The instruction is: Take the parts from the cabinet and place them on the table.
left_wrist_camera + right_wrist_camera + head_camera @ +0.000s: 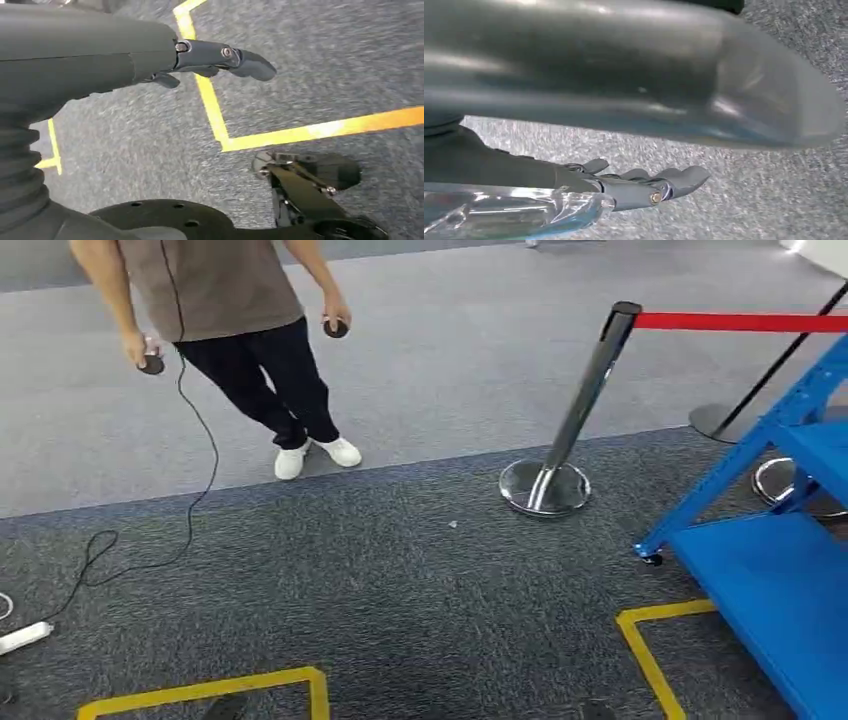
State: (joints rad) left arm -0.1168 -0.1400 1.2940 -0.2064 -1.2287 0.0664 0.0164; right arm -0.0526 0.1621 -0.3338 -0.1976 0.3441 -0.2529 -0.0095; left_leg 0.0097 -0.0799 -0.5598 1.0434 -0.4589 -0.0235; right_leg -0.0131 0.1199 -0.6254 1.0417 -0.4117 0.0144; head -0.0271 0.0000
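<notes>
While a person (215,300) stands far left on the grey carpet, the blue cabinet (775,580) sits at the near right. Both the left hand (150,55) and right hand (624,187) hang with fingers straight, holding nothing; I can't see any parts.

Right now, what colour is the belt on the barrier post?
Red; the belt shows best in the head view.

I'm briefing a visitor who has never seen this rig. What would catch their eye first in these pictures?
Probably the blue shelf rack at the right of the head view, beside a chrome post carrying a red belt. Next, the person standing at upper left on the grey carpet, a small dark controller in each hand, and the yellow floor tape marking boxes near the robot.
</notes>
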